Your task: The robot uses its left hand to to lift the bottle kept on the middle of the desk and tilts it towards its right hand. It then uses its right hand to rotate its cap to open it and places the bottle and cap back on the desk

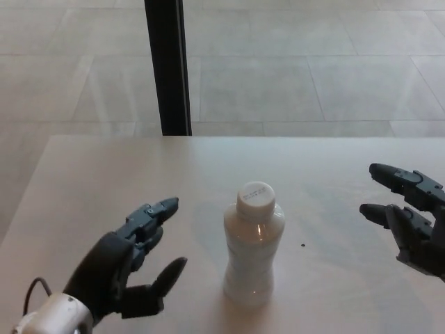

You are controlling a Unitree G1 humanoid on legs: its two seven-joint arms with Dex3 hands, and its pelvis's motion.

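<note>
The bottle [254,250] stands upright on the worktop [104,181], near the middle of its width and toward the near edge. Its body is translucent white and narrows slightly at the waist. The white cap [255,195] is seated on the neck, with small dark print on its top face.

The left hand [128,268] is positioned to the left of the bottle, above the worktop, close to the bottle but not touching it. Its fingers [156,211] are apart: the two upper fingers extend toward the bottle and the thumb extends below them, with a clear gap between. The hand holds nothing. A white wrist section and a dark cable are visible at the near left corner.

The right hand [410,219] is positioned at the right edge of the view, well apart from the bottle. Its fingers [389,174] are apart, pointing left toward the bottle, and hold nothing.

A small dark speck [302,245] lies on the worktop just right of the bottle. Beyond the far edge of the worktop is a tiled floor [278,69] and a black vertical post [167,66].
</note>
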